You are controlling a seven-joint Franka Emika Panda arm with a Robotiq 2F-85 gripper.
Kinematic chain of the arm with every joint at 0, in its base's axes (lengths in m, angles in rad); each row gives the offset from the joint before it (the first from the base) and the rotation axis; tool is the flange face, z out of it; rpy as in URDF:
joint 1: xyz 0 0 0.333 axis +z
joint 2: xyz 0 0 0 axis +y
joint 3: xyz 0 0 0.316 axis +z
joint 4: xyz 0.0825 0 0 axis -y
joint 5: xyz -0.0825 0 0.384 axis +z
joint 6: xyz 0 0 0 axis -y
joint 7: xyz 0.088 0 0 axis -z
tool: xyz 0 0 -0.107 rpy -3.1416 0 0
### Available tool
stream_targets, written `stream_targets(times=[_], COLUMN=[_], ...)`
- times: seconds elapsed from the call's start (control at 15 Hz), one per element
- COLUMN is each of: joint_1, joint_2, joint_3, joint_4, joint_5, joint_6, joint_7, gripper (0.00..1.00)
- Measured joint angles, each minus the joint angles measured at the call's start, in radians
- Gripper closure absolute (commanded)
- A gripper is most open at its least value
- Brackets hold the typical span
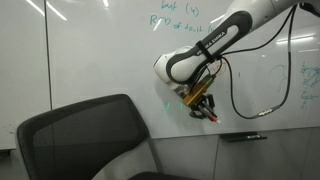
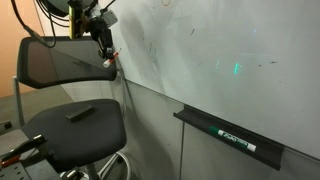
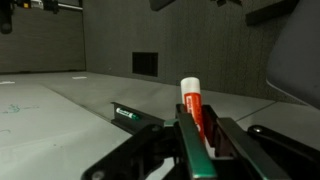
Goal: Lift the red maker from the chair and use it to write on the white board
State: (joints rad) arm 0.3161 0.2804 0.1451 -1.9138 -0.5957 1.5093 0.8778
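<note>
Red maker point(image 3: 191, 104), slim red barrel, white end, in the gripper point(image 3: 203, 135)

Exterior view, square-on to the board point(image 1: 100, 50), peering over the chair point(image 1: 80, 130). Exterior view skimming sideways along the board point(image 2: 220, 60), chair point(image 2: 70, 120) beside it. Wrist view tight behind the gripper point(image 3: 200, 135).
</note>
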Motion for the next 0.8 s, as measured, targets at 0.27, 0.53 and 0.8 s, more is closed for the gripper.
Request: stream_targets(times=[0.27,0.53,0.8], joint_1=[-0.018,-0.037,-0.053], joint_2=[0.07,0.164,0.272], joint_3=[0.0,-0.002,-0.004], joint_4=[-0.03,-0.012,0.023], joint_5=[0.015,0.037,0.154], joint_6=[0.118,0.265,0.394], joint_7=[-0.068,-0.198,-0.364], gripper=[0.95,0.95,0.95])
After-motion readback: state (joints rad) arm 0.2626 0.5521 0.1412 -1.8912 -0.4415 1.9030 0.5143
